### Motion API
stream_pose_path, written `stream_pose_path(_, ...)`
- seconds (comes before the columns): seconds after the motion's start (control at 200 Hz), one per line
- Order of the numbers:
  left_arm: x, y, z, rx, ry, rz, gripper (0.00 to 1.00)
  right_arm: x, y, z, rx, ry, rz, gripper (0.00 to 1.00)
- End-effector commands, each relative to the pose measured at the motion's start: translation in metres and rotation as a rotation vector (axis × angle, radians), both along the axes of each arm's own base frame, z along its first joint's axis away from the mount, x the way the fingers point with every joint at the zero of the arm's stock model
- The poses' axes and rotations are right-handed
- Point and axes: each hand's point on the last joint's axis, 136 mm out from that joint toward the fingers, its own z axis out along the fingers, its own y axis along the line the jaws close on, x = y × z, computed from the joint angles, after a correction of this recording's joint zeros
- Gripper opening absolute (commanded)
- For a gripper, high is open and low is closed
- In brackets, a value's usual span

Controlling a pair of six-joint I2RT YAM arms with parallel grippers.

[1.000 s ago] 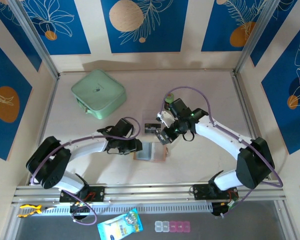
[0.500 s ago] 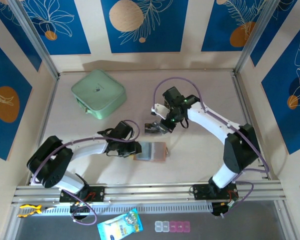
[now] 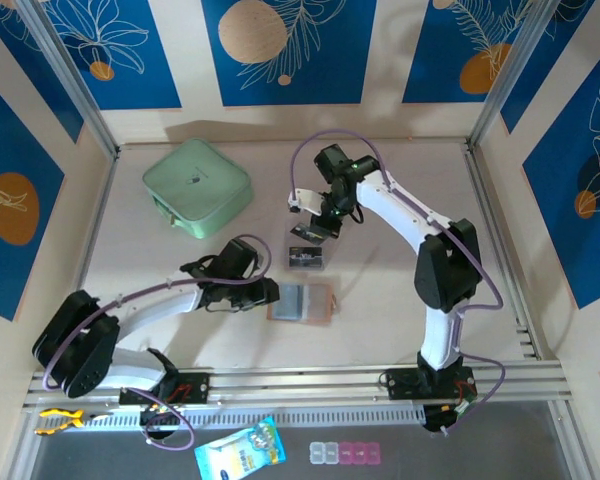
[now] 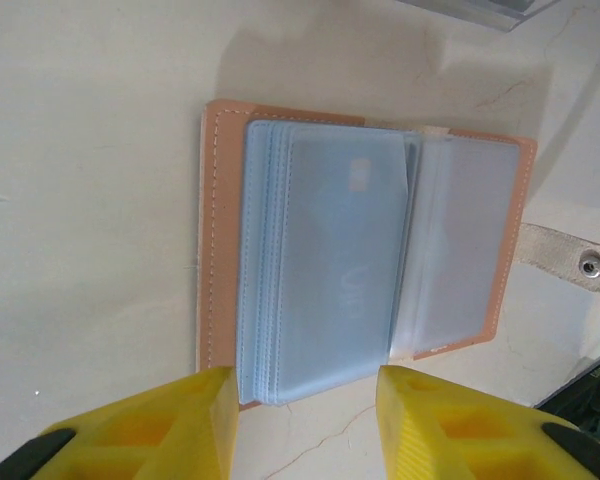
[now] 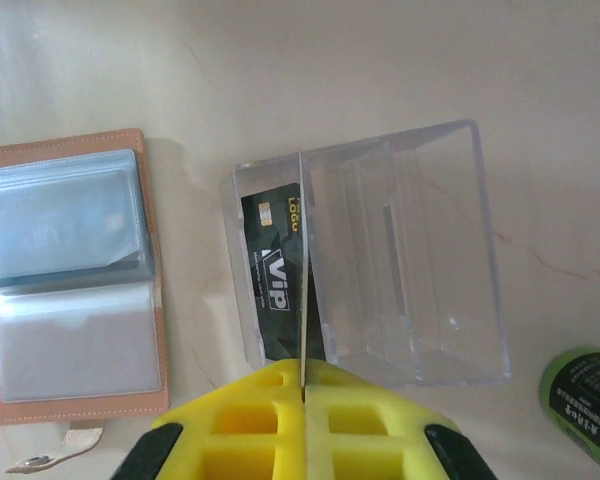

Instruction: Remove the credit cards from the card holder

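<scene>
Card holder point(image 3: 302, 302) lies spread open near the middle of your table point(image 3: 370, 335), sleeves facing up. You have the mint-green case point(image 3: 197, 188) well apart from it, toward 10 o'clock.

Your left tool point(image 3: 267, 293) sits at the holder's 9 o'clock edge. In its wrist view the yellow fingers point(image 4: 150, 430) stand apart, released. The end of the sleeve stack is right at the gap, and you cannot tell whether the fingers touch it.

Your right tool point(image 5: 303, 372) hangs over the clear box point(image 5: 400, 260), which stands just beside the holder at its 12 o'clock. Those fingers are clenched on a thin card point(image 5: 303, 250), seen edge-on across the box's opening. It is above the box, not inside it.

One of the credit cards, a dark VIP card point(image 5: 273, 270), lies flat inside the box. A pale blue card point(image 4: 345, 250) shows through the top sleeve of the holder. The holder's snap strap point(image 4: 570, 260) lies loose on the table.
</scene>
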Motion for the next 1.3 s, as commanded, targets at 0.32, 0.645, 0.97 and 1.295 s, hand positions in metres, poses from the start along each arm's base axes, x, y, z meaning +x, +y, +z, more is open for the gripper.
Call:
stream_pose_path(0.32,-0.005,0.017,-0.006,0.033,0.019,0.042,0.42,-0.010,0.000,-0.037,-0.065,0.130,0.069,0.00)
stream_pose_path(0.645,-0.006,0.016,-0.006,0.029,0.021,0.036,0.42,-0.001,-0.007,-0.050,-0.133,0.120,0.023,0.18)
stream_pose_path(0.97,-0.001,0.002,-0.009,-0.016,0.027,0.009,0.35,-0.006,0.000,-0.012,0.008,0.072,-0.152,0.19)
stream_pose_path(1.295,0.012,-0.007,-0.008,-0.037,-0.013,0.010,0.20,-0.051,0.032,-0.004,0.229,0.196,-0.554,0.20)
